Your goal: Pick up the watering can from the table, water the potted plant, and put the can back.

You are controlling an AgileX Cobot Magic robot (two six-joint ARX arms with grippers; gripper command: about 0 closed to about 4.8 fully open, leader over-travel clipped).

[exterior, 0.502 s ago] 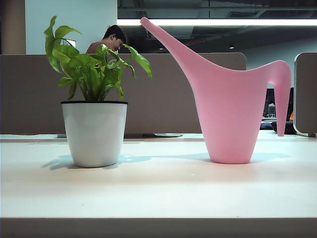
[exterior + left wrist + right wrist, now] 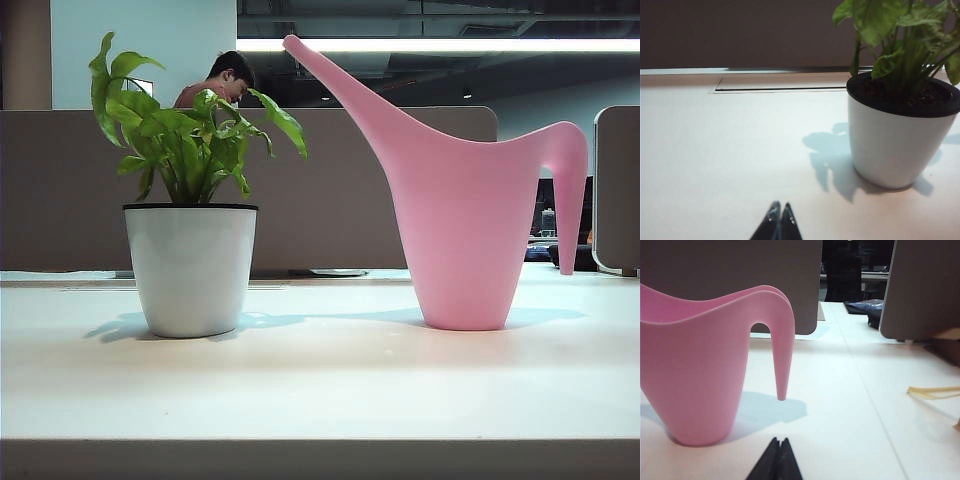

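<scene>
Pickup not begun: my left gripper [image 2: 779, 212] and right gripper [image 2: 779, 446] are both pressed together, empty, low over the table [image 2: 320, 390]. The can [image 2: 465, 230] stands right of frame, the plant [image 2: 190, 200] left. Next, I judge: spread right jaws, reach the handle [image 2: 781, 340].

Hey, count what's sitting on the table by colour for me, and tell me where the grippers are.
Pink: 1, the watering can
White pot, green leaves: 1, the potted plant
Yellow: 1, a strap-like thing at the right
Grippers: 2, shut, low over the table: left gripper near the plant, right gripper near the can.
</scene>
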